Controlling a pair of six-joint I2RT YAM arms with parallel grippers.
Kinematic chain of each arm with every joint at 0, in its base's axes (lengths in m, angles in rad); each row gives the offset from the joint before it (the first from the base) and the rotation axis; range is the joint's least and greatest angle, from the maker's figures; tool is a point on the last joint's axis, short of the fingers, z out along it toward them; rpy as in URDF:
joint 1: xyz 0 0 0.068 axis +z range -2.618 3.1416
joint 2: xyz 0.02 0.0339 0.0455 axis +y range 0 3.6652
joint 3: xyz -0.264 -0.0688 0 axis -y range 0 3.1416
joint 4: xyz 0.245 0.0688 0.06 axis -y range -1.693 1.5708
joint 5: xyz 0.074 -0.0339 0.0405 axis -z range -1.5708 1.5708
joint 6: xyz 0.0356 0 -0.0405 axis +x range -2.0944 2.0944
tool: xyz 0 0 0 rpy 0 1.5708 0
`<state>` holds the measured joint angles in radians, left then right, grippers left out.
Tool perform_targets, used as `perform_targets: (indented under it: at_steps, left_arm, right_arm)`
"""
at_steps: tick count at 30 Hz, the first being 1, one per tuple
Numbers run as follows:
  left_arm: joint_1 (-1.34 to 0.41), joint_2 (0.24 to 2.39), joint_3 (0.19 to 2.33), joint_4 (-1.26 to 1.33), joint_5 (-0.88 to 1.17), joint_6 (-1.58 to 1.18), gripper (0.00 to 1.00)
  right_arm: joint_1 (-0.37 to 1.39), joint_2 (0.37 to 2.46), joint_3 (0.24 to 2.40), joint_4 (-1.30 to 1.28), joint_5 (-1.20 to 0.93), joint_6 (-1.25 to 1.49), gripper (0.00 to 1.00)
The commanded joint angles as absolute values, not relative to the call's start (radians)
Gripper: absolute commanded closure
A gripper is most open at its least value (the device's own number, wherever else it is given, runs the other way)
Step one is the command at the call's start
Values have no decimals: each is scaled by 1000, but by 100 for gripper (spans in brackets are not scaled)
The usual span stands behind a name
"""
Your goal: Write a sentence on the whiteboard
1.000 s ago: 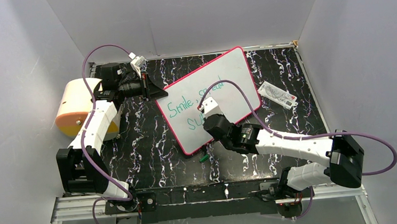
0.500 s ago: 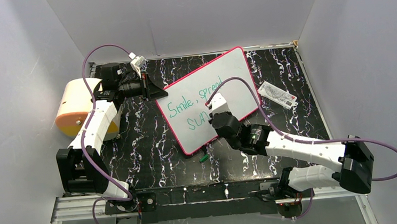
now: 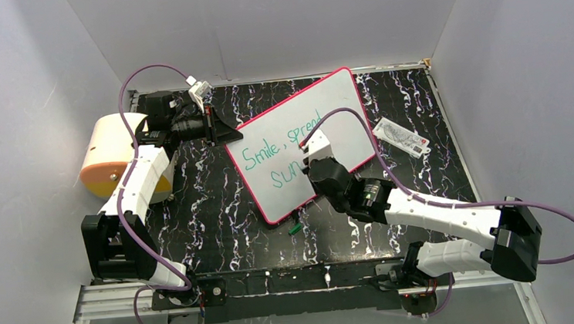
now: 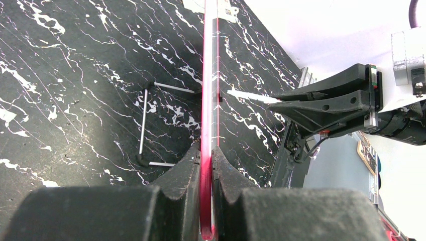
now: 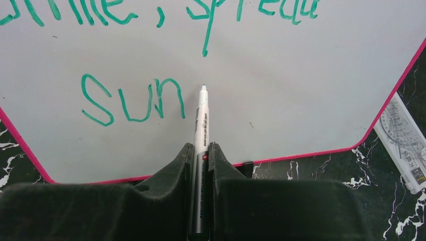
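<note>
We are partway along the second line, so the step in hand is, by our judgement, the next letter after "sun". The whiteboard is held up skewed above the black marbled table, its long side running from 8 o'clock up to 2 o'clock in the overhead view. It must not shift under the pen, so the hold on its rim needs to be firm during each stroke.

The sentence reads "Smile, spread" above and "sun" beneath, in teal. There is bare white at 3 o'clock of the "n", but the pink rim cuts in toward the corner there. We should write small and level with the foot of "sun".

The marker points to 12 o'clock in the right wrist view, with its tip just at 3 o'clock of the "n". We cannot tell whether it touches the board. Light, even pressure should serve.

The left gripper, at the board's 9 o'clock corner, is clamped on the pink rim with one finger on each face. The right gripper is closed on the marker's barrel, pads pressed to both sides, and touches nothing else.
</note>
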<state>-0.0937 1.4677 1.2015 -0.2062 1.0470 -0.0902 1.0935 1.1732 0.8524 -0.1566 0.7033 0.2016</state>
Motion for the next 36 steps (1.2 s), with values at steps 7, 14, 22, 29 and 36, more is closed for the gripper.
perform_targets:
  at_steps: [7, 14, 22, 29, 36]
  left_arm:
    - [-110, 1475, 1168, -270, 989, -56, 100]
    - [-110, 1475, 1168, -270, 991, -55, 100]
    - [-110, 1475, 1167, -271, 992, -55, 100]
    - [-110, 1476, 1167, -270, 992, -55, 100]
    - [-110, 1477, 1170, -270, 992, -55, 100]
  right_arm:
    - [1075, 1193, 840, -82, 686, 186, 100]
    - [1065, 1209, 832, -58, 686, 187, 100]
    - [1060, 1220, 819, -27, 689, 186, 100]
    - [1061, 1214, 821, -8, 667, 174, 100]
    - [1061, 1211, 824, -8, 655, 167, 100]
